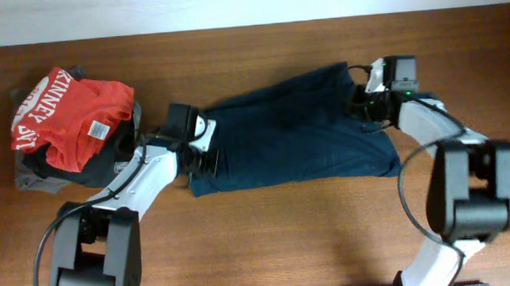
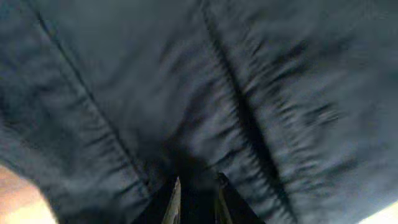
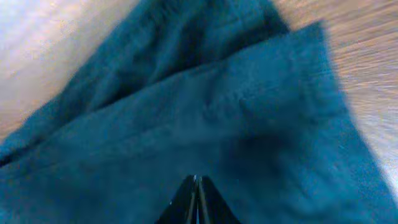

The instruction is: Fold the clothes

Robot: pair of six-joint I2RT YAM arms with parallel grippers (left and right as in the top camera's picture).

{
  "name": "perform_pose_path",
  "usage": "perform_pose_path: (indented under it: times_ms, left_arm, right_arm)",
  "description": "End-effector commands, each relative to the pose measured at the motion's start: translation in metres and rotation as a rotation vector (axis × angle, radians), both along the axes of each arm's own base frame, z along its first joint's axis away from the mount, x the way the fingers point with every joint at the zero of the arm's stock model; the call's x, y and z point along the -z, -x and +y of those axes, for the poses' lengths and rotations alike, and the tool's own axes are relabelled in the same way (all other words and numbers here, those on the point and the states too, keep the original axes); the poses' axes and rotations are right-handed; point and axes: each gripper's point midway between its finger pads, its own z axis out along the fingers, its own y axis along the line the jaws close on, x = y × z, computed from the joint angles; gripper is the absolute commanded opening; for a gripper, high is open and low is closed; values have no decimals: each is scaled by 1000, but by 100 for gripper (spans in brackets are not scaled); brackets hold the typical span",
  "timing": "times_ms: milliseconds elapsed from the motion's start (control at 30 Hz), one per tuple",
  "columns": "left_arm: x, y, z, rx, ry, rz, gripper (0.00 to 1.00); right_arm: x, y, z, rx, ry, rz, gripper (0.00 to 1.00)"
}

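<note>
The dark navy shorts (image 1: 293,128) lie spread across the middle of the table, folded into a rough rectangle. My left gripper (image 1: 200,144) is at their left edge. In the left wrist view its fingers (image 2: 198,186) are slightly apart over the dark cloth (image 2: 205,93). My right gripper (image 1: 365,99) is at the shorts' upper right corner. In the right wrist view its fingers (image 3: 197,182) are pressed together at the blue cloth (image 3: 205,118), which fills most of the view with a layered hem edge.
A red shirt with white lettering (image 1: 68,117) lies on top of grey and black garments (image 1: 41,174) at the far left. Bare wooden table (image 1: 302,236) lies in front of the shorts. The table's back edge (image 1: 233,27) runs along the top.
</note>
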Motion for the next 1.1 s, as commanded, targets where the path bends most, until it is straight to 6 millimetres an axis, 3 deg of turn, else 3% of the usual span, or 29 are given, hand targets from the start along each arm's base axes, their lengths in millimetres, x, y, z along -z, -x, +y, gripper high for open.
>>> perform_pose_path:
  times_ms: [0, 67, 100, 167, 267, 367, 433, 533, 667, 733, 767, 900, 933, 1000, 1067]
  left_arm:
    - [21, 26, 13, 8, -57, 62, 19]
    - [27, 37, 16, 9, -65, 93, 19]
    - [31, 44, 18, 9, -72, 118, 19]
    - [32, 50, 21, 8, -85, 140, 19]
    - [34, 58, 29, 3, -128, 172, 18]
    - [35, 67, 41, -4, -195, 206, 18]
    - [36, 69, 46, -7, -219, 213, 17]
    - [35, 63, 43, -9, -207, 188, 17]
    - [16, 40, 27, -10, -127, 115, 33]
    - [-8, 22, 12, 1, -54, 61, 40]
    - [-18, 17, 8, 5, -31, 42, 39]
    - [-74, 0, 0, 10, 12, -53, 46]
    - [-83, -1, 1, 8, 15, -67, 60]
    - [-103, 0, 7, -9, 20, -92, 99]
    - [-109, 3, 21, -59, 14, -83, 99]
  right_arm:
    - [25, -9, 4, 53, -49, 26, 4]
    - [40, -18, -1, 105, -55, 25, 4]
    - [59, -24, -16, 209, -24, 37, 5]
    - [86, -23, -38, 363, -9, 91, 5]
    - [109, -23, -47, 411, -50, 111, 4]
    - [114, -23, -60, 428, -61, 109, 4]
    - [105, -30, -61, 379, -78, 64, 4]
    - [73, -42, -52, 207, -185, -58, 14]
    - [18, -40, -46, 55, -339, -164, 27]
    - [-17, -34, -45, -12, -391, -220, 33]
    - [-25, -33, -45, -24, -396, -230, 33]
    - [-89, -14, -40, -107, -347, -304, 36]
    - [-100, -10, -38, -121, -334, -318, 36]
    - [-128, 2, -34, -123, -306, -330, 37]
    - [-145, 12, -29, -130, -272, -340, 37]
